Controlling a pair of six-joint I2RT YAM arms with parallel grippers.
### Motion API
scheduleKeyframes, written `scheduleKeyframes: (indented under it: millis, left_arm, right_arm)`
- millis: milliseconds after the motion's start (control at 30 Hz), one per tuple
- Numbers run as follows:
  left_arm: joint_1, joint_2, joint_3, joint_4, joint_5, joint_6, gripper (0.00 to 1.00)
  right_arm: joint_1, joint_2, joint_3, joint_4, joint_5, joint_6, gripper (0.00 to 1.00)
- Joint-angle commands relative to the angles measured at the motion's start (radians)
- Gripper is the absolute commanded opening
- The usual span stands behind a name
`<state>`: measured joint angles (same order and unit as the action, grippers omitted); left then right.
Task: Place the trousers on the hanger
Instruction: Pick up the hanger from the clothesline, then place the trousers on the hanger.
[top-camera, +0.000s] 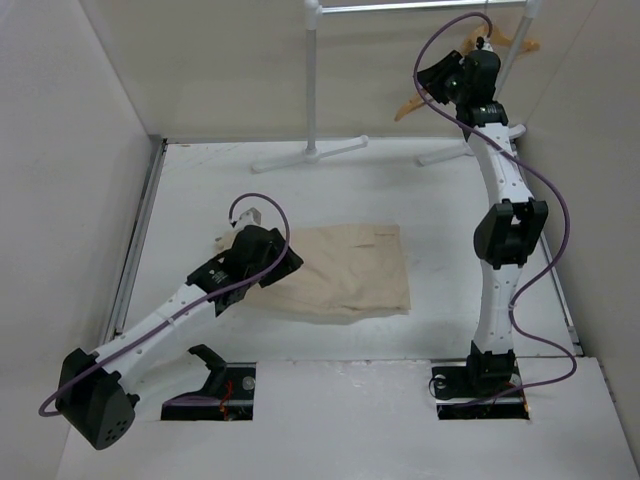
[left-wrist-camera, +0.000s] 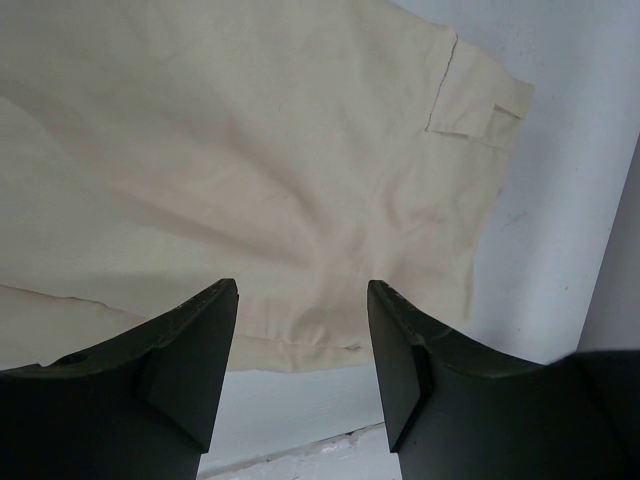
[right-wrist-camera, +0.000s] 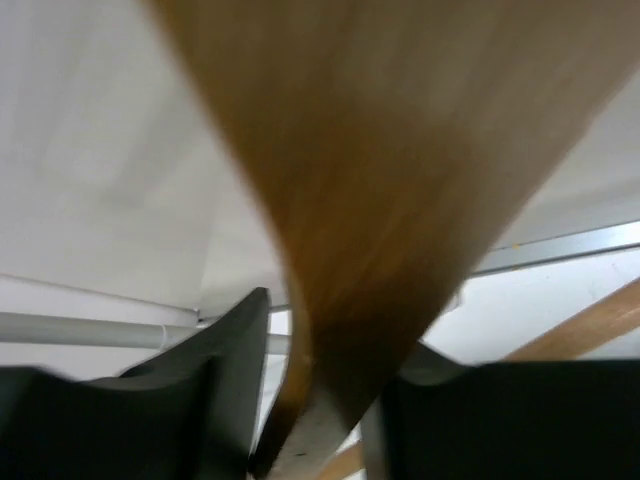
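Observation:
The beige trousers (top-camera: 345, 268) lie folded flat on the white table, and they fill most of the left wrist view (left-wrist-camera: 250, 150). My left gripper (top-camera: 287, 264) hovers low over their left edge; its jaws (left-wrist-camera: 302, 300) are open and empty. The wooden hanger (top-camera: 410, 108) hangs on the rack at the back right, mostly hidden by my right arm. My right gripper (top-camera: 437, 78) is raised up to it. In the right wrist view the hanger's wood (right-wrist-camera: 400, 150) runs blurred between the jaws of the right gripper (right-wrist-camera: 320, 330), with a gap beside the left finger.
The white clothes rack (top-camera: 312, 80) stands at the back with its feet (top-camera: 310, 152) on the table; its rail also shows in the right wrist view (right-wrist-camera: 80, 328). White walls enclose the left, back and right sides. Purple cables loop off both arms.

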<state>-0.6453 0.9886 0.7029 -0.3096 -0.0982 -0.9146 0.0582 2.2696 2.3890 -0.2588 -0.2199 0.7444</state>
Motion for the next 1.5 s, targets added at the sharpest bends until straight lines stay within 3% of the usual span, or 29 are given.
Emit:
scheduleKeyframes:
  millis: [0,233,467,867,1200,1467]
  left_arm:
    - [0.005,-0.033,0.029,-0.017,-0.031,-0.006,0.52]
    - [0.049,-0.027,0.059,-0.014,-0.021,0.005,0.52]
    - [0.091,0.005,0.176,0.013,0.034,0.026,0.54]
    - [0.124,0.105,0.412,0.059,0.087,0.115,0.61]
    - [0.118,0.196,0.563,0.194,0.115,0.169,0.64]
    - [0.022,0.321,0.647,0.351,0.14,0.249,0.69]
  right_arm:
    - [-0.001,-0.018,0.038,0.105,-0.018,0.004,0.33]
    - [0.004,-0.123,-0.016,0.099,-0.065,-0.005,0.23]
    - [0.01,-0.307,-0.218,0.138,-0.165,-0.011,0.2]
    - [0.039,-0.472,-0.531,0.167,-0.302,-0.008,0.2]
    - [0.123,-0.692,-0.848,0.178,-0.326,-0.043,0.19]
    - [0.295,-0.942,-1.197,0.159,-0.263,-0.017,0.19]
